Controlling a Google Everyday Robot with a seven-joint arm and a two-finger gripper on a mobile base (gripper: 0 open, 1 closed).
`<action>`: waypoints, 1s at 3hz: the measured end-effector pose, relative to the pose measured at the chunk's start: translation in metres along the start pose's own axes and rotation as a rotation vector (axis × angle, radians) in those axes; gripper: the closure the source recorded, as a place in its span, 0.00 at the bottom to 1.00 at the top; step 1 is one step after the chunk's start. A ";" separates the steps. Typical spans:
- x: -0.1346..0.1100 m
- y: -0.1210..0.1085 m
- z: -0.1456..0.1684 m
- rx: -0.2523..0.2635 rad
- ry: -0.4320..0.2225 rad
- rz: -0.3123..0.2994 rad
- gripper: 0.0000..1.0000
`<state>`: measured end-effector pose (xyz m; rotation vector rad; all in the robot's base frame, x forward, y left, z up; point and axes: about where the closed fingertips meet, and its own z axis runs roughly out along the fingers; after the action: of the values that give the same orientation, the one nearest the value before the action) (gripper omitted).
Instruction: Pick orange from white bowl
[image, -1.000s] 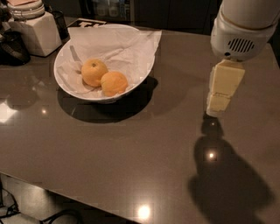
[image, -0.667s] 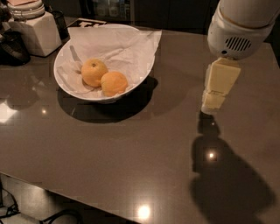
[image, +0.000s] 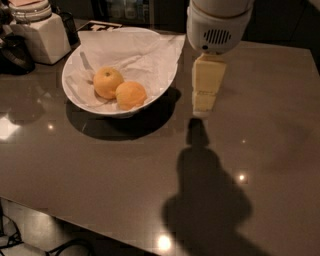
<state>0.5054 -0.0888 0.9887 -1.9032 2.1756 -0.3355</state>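
Note:
The white bowl, lined with crumpled white paper, sits at the back left of the dark table. In it lie the deeper orange, matte orange at the front and a paler yellow-orange fruit with a stem dimple just left of it. My gripper hangs from its white wrist housing just right of the bowl's rim, above the table, and holds nothing that I can see.
A white square container with a stack on top stands at the back left corner. A dark object sits beside it. The glossy brown table reaches to a front edge at the bottom left.
The gripper has moved left toward the bowl, from well to its right to just beside its rim. The fruit and bowl have not moved.

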 end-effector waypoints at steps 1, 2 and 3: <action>-0.006 -0.003 -0.002 0.020 -0.014 -0.004 0.00; -0.019 -0.005 -0.002 0.024 -0.056 -0.029 0.00; -0.051 -0.020 0.005 0.005 -0.063 -0.065 0.00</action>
<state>0.5323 -0.0407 0.9914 -1.9576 2.0756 -0.2881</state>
